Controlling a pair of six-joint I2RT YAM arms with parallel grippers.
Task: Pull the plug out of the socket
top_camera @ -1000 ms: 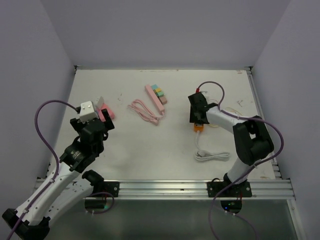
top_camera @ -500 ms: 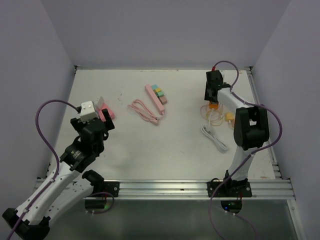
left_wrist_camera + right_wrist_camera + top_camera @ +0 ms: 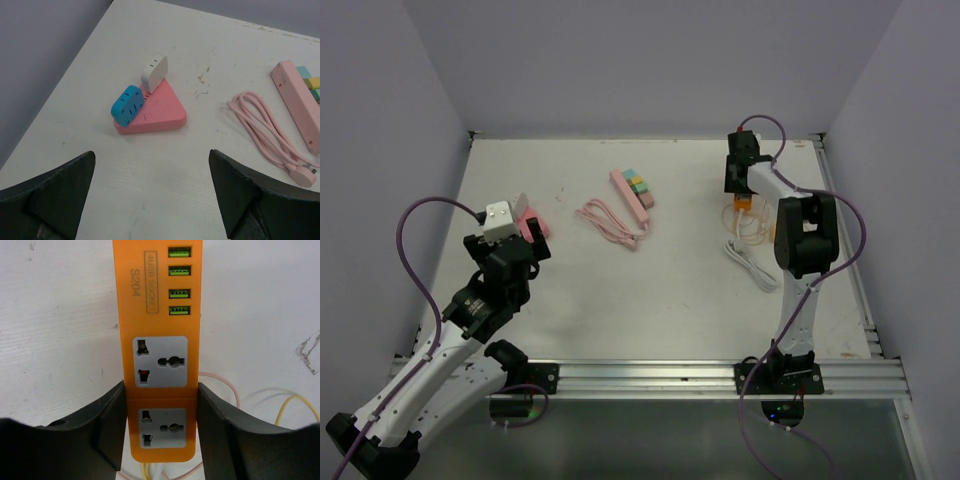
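A pink triangular socket (image 3: 162, 112) lies on the table with a blue plug (image 3: 127, 104) and a white plug (image 3: 153, 72) sitting in it. In the top view this socket (image 3: 534, 226) is half hidden behind my left wrist. My left gripper (image 3: 151, 152) hovers open just short of it, nothing between its fingers. At the far right my right gripper (image 3: 740, 188) is shut on an orange socket strip (image 3: 160, 300), clamped on its sides near the cable end. No plug sits in the orange strip's outlets.
A pink power strip (image 3: 630, 195) with coloured adapters (image 3: 638, 183) and a coiled pink cable (image 3: 610, 222) lie mid-table at the back. A white cable (image 3: 752, 265) trails from the orange strip, and thin yellow and pink wires (image 3: 300, 405) lie by it. Walls close the left, right and back.
My right arm has carried the orange strip from the right middle of the table to the far right back, dragging the white cable along. The left arm has stayed still.
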